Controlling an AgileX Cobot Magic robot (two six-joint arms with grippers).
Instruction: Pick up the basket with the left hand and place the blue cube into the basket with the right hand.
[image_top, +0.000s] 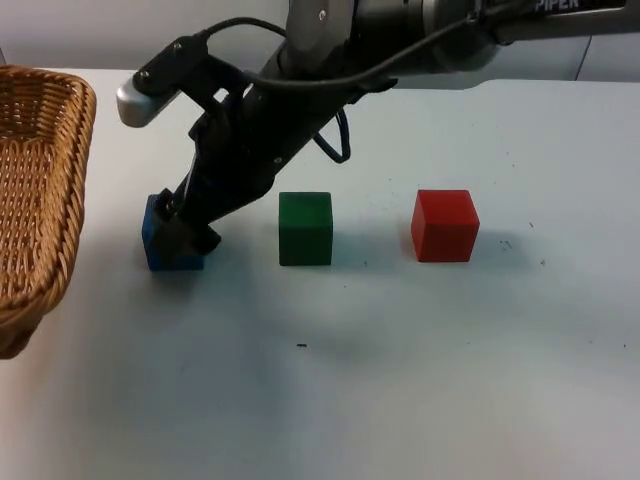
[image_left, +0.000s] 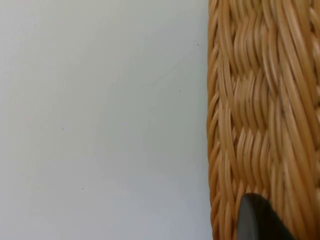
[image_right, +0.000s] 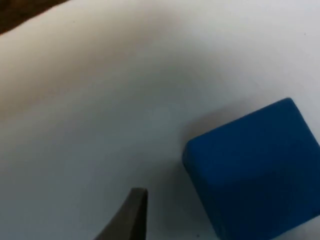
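Right gripper (image_top: 180, 235) sits down at the blue cube (image_top: 160, 250) for pickup, closure indeterminate; left gripper (image_left: 257, 220) at the basket (image_top: 35, 190), grip likewise indeterminate

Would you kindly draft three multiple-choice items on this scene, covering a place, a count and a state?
1. Where is the right pincer?
A. at the blue cube
B. over the red cube
C. inside the basket

2. How many cubes stand on the table?
A. two
B. three
C. four

3. The blue cube is
A. in the basket
B. stacked on the green cube
C. resting on the table

Answers: 1 A, the fingers reach down to it. 2 B, blue, green and red in a row. 3 C, it sits beside the basket.
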